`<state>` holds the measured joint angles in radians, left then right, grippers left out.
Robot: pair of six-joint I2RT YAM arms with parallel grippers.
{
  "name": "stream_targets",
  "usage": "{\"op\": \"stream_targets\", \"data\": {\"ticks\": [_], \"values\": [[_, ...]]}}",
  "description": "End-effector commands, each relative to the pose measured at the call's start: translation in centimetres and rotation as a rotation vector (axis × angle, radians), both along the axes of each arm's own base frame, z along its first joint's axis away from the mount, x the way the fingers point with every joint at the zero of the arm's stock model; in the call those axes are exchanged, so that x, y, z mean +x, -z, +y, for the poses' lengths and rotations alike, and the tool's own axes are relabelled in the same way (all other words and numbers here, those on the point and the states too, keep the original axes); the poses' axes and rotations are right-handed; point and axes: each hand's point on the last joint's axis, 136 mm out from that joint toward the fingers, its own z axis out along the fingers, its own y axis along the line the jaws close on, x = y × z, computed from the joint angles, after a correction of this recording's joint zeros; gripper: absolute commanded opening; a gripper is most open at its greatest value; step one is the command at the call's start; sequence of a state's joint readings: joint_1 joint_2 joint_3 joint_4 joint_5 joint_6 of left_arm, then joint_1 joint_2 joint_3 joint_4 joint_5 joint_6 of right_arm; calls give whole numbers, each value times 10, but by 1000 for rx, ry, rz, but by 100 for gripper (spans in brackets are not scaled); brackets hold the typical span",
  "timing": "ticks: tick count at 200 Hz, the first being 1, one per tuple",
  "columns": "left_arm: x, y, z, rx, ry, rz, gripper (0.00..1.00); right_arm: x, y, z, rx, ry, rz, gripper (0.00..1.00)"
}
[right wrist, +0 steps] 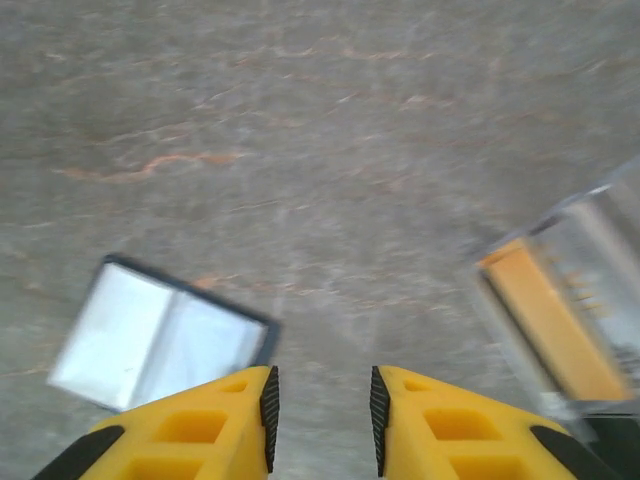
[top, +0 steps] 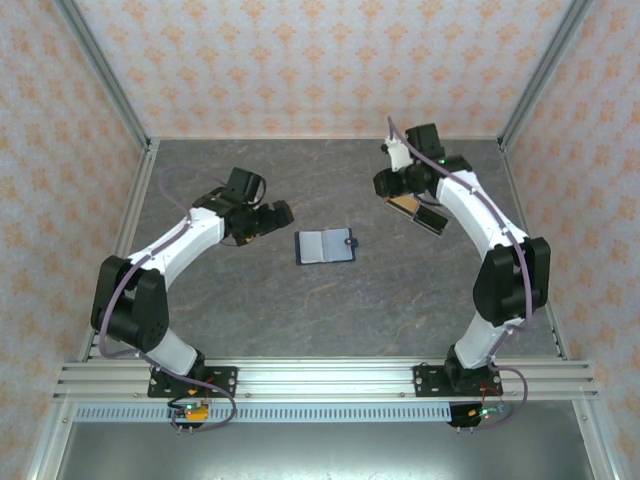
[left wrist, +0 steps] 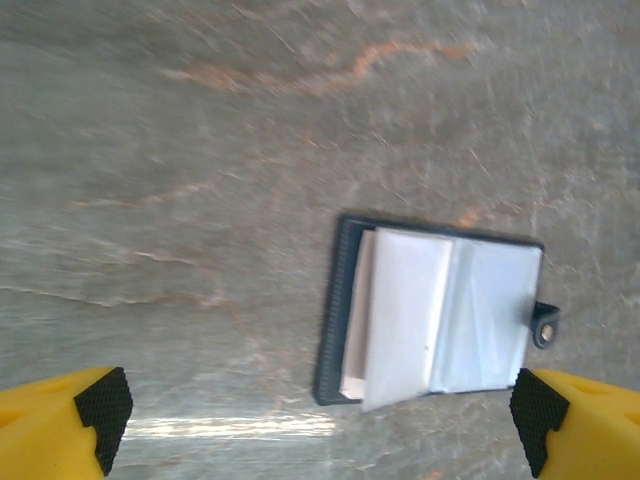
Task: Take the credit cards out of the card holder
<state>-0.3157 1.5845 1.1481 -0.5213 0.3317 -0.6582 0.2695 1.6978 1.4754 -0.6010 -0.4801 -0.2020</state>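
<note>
Holder [top: 327, 246] lies open and flat at mid-worktop [top: 250, 300], between the 2 arms. Its long axis runs left-right in the top view, with the snap tab [left wrist: 545, 325] at the right-arm end.

Left gripper [top: 278, 214] is just beside the holder's left end, a little farther back. Right gripper [top: 384, 184] is well apart on the other side, next to a clear box [right wrist: 560, 310] with something orange inside. We judge the left arm the nearer.

Left gripper: jaws spread wide, nothing between them. In its wrist view the holder lies ahead and to the right, long axis parallel to the pad-to-pad line.

Right gripper: jaws part-way apart, narrow gap, empty. The holder sits low-left in its wrist view, its near edge cut off by a finger.

A pale card [left wrist: 405, 310] covers the panel away from the tab; its lower corner seems to poke past the pocket.

Hard to make out:
- We cannot count the cards.
- We cannot tell whether the glossy tab-side panel holds 1.
- Both wrist views are blurred.
- In the top view the right gripper's tips merge with the box.
</note>
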Motion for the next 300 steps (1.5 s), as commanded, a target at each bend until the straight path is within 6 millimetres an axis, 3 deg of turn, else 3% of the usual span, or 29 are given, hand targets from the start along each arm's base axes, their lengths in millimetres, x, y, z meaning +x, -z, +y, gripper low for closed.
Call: {"op": "stream_targets", "data": {"ticks": [1, 30, 72, 115, 192, 222, 227, 260, 300], "values": [[3, 11, -29, -73, 39, 21, 95, -1, -9, 20, 218, 156, 8, 32], [7, 26, -56, -123, 81, 55, 84, -23, 24, 43, 284, 192, 103, 33], [7, 49, -73, -135, 99, 116, 59, -51, 77, 67, 329, 144, 277, 33], [9, 61, -78, -140, 96, 146, 41, -62, 99, 81, 340, 97, 366, 32], [11, 72, -76, -101, 102, 173, 35, -79, 130, 94, 282, 58, 486, 30], [12, 70, -73, -77, 105, 167, 35, -80, 140, 91, 251, 83, 498, 29], [11, 82, -72, -69, 104, 193, 35, -80, 142, 90, 244, 87, 499, 29], [12, 86, -79, -97, 119, 203, 35, -80, 153, 86, 208, 107, 517, 29], [15, 84, -87, -133, 140, 198, 23, -80, 162, 86, 199, 115, 539, 28]]}}
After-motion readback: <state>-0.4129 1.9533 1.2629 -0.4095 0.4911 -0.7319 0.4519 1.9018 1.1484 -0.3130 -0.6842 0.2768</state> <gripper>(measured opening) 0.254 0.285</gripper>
